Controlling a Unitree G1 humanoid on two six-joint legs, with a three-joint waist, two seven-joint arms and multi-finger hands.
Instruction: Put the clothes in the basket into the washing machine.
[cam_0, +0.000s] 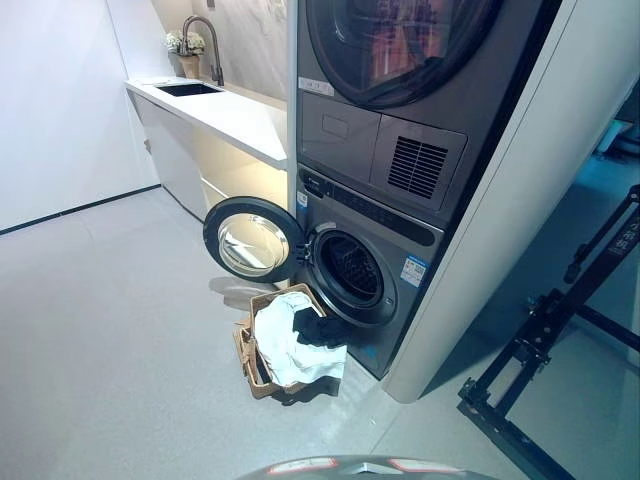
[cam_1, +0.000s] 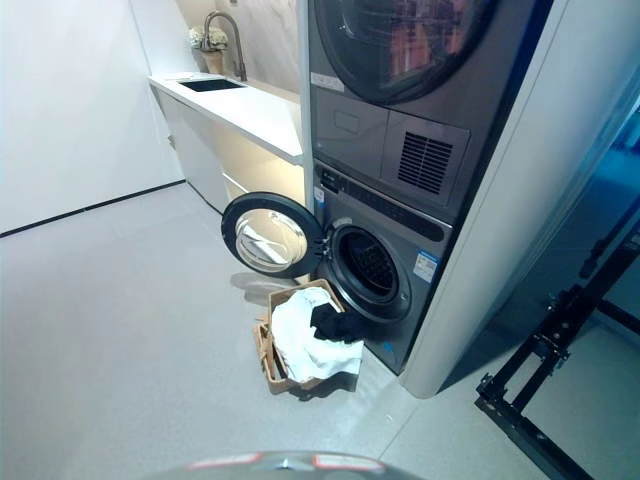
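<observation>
Basket (cam_0: 262, 368) on floor just before washing machine (cam_0: 375, 262), door (cam_0: 252, 240) swung open. White cloth (cam_0: 290, 345) and dark garment (cam_0: 322, 327) heaped in basket. Neither hand shows; state unknown.

The pale grey floor (cam_0: 110, 330) carried a brown woven laundry basket (cam_0: 262, 372), standing just in front of the washing machine (cam_0: 375, 285), below its open drum mouth. The machine itself stood on the floor. To the right of the machine, a black metal frame (cam_0: 520, 375) rested on the floor.
</observation>
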